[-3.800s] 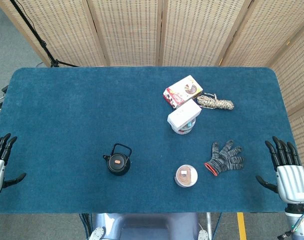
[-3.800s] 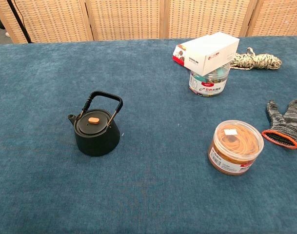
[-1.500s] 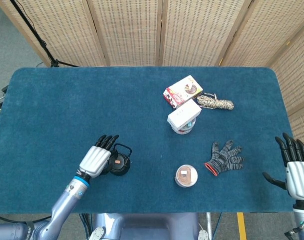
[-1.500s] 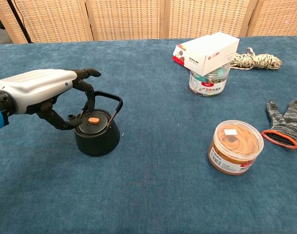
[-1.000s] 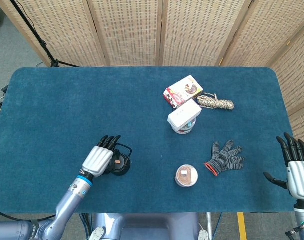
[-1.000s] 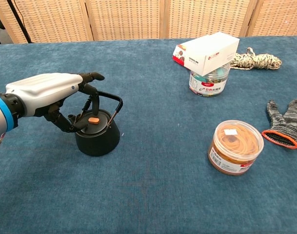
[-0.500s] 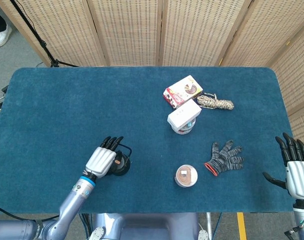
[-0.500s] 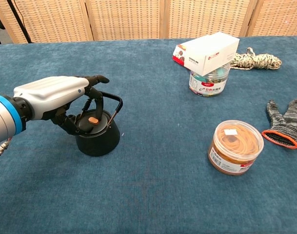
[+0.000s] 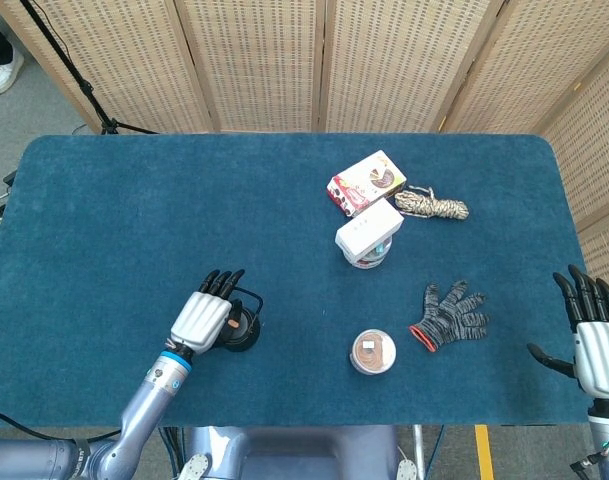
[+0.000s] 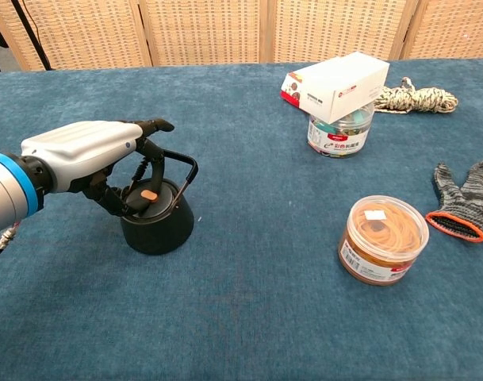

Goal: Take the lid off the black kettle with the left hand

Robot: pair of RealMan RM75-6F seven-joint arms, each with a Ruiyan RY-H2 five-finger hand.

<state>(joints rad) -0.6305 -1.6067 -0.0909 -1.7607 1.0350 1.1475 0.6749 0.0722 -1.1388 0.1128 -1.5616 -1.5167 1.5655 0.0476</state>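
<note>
Lid [image 10: 150, 198] not off yet: sits on kettle [image 10: 156, 222]. Left hand [image 10: 90, 159] over it, fingers curled round knob; grip unclear. Right hand [image 9: 594, 345] open, idle.

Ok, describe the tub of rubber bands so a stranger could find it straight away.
On the blue table, look right of the black kettle, beside the grey glove. The rubber band tub is a low clear tub packed orange, unlike the taller jar under a white box.

Black kettle [image 10: 156, 225] (orange knob [image 10: 149, 194]); blue table [image 10: 249, 317].
</note>
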